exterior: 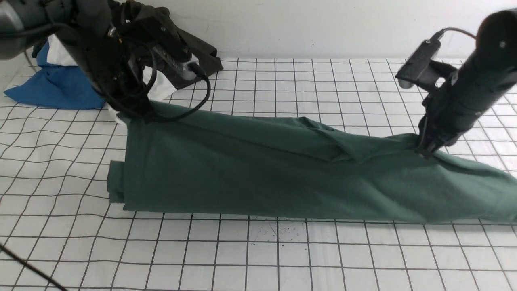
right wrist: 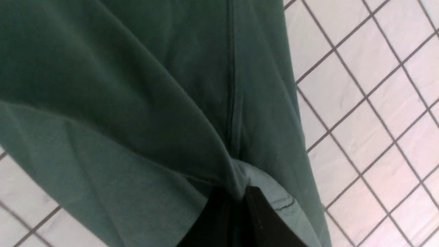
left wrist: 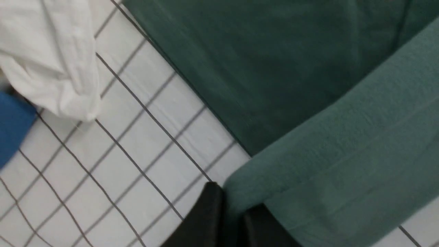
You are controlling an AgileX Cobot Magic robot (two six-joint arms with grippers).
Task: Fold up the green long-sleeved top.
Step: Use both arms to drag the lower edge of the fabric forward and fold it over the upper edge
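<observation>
The green long-sleeved top [exterior: 258, 169] lies across the gridded table as a long folded band, running off the right edge of the front view. My left gripper [exterior: 135, 115] is shut on the top's far left corner; in the left wrist view its black fingers [left wrist: 205, 216] pinch the cloth edge [left wrist: 325, 164]. My right gripper [exterior: 426, 150] is shut on a raised ridge of the top near the right end. The right wrist view has the dark fingertips [right wrist: 260, 212] clamped on gathered green cloth [right wrist: 137, 103]. No chest logo is visible.
A blue cloth [exterior: 56, 91] and a white cloth [exterior: 161, 87] lie at the back left behind my left arm, with a dark olive-black garment [exterior: 194, 52] against the wall. The white grid sheet [exterior: 282, 250] covers the table. A black cable [exterior: 24, 264] crosses the front left corner.
</observation>
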